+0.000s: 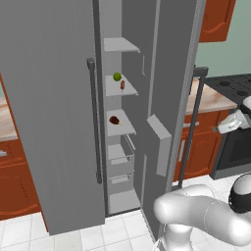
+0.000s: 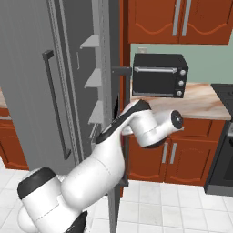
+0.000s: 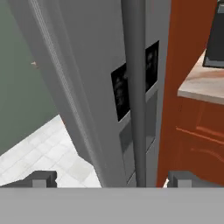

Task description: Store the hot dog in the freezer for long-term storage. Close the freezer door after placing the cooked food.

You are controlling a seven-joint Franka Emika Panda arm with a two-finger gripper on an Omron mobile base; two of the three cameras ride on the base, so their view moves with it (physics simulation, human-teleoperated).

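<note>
1. Reaching round the outer face of the open door, the gripper [image 3: 111, 179] has its two fingertips spread wide with the door's dark bar handle [image 3: 133, 87] running up between them; nothing is pinched yet. This looks like a line-up for pulling or pushing on the bar.
2. The door with that bar carries a dark dispenser recess [image 3: 131, 85] on its front, so it stands swung out beside the red cabinet [image 3: 192, 87] and the bench [image 3: 203, 83].
3. In the left base view the hot dog [image 1: 122, 86] lies on a white inner shelf [image 1: 120, 90] just beside a round green fruit [image 1: 117, 76], so the storing appears done.
4. A dark red lumpy food [image 1: 114, 120] sits one shelf lower, with clear drawers [image 1: 120, 157] beneath.
5. The plain door [image 1: 49, 112] with its long bar [image 1: 94, 122] is shut, and shutting the open dispenser door looks like the remaining step.
</note>
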